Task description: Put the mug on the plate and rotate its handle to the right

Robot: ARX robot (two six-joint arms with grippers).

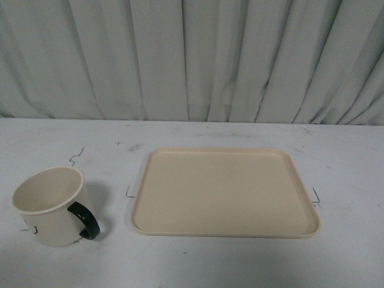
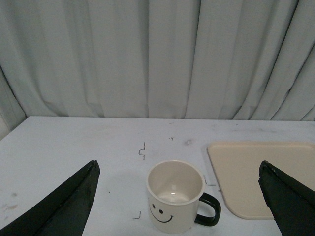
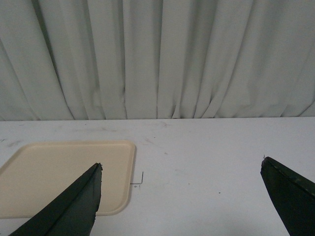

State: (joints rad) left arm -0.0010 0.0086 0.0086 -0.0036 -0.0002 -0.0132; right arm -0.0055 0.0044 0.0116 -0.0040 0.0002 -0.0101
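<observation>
A cream-white enamel-style mug with a black smiley face [image 2: 170,209] stands upright on the white table [image 1: 252,264], well to the left of the flat rectangular beige plastic plate [image 1: 225,192], which lies bare and untouched, nothing yet placed. The left gripper [image 2: 178,164] hangs above the table, on the near side of the mug, with its dark jaws spread wide and empty; the right gripper [image 3: 180,163], equally wide and empty, looks over the plate's right-hand edge (neither arm shows in the front view). The mug's glossy black loop handle [image 1: 84,220] points to the right and somewhat toward the robot, so the risks appear to lie in the grasp and the carry. A jaw descending on the handle side could knock the loop and spin the mug, the smooth curved wall may slip or twist in a light pinch, and a low carry could clip the plate's raised rim and shove the light tray across the table. Set down astride that rim, the mug would probably tilt, and any turn picked up along the way would leave the handle needing correction.
</observation>
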